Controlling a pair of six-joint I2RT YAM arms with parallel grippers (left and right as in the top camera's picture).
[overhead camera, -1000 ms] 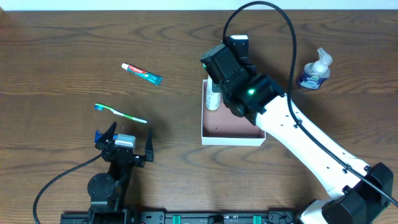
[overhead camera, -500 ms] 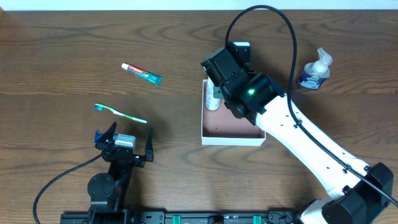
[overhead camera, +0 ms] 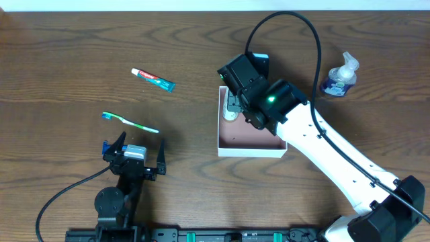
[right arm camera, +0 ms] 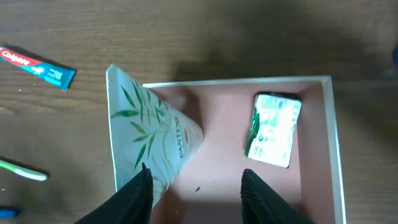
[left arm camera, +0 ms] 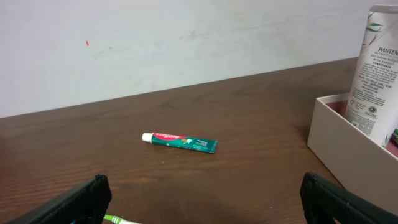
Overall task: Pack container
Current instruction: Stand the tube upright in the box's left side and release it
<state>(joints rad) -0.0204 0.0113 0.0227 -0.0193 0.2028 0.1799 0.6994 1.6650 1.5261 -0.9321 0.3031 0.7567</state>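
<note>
Container (overhead camera: 250, 149) sits mid-table, closer to far edge. Inside: Pantene tube (right arm camera: 149, 137) propped on end against wall on left-edge side, small packet (right arm camera: 273, 129) flat on floor. Right tool (right arm camera: 198, 190) hovers directly above, fingers spread, gripping nothing. Toothbrush (overhead camera: 130, 122) and toothpaste (overhead camera: 153, 78) lie toward left edge, long axes roughly left-right. Left tool (overhead camera: 134, 160), wide open and empty, is nearer to both. Container is off to its right.

Overhead looks straight down on the whole brown wooden table (overhead camera: 67, 54); left wrist sits low, facing the pale wall (left arm camera: 186, 37); right wrist peers down closely — all share the white-walled pink-floored container (overhead camera: 250, 149).
</note>
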